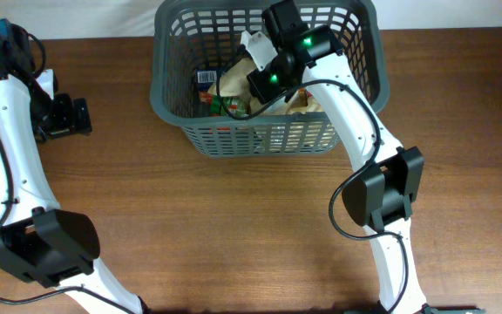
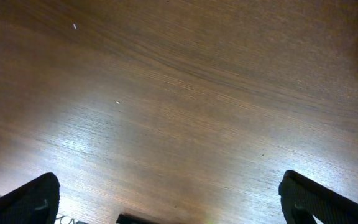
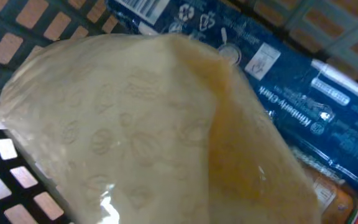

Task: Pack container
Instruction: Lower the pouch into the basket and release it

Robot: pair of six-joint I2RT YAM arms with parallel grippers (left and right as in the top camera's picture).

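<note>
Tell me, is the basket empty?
Not empty: the basket holds a pale bag and a blue pack, seen in the right wrist view.

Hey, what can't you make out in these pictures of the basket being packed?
Right fingers: overhead, the right arm covers them; right wrist view shows a pale bag instead.
Basket contents: overhead, mostly under that arm.
Blue package: right wrist view, bag hides part; small print blurred.
Left fingers: left wrist view, bottom edge cuts off all but tips.
</note>
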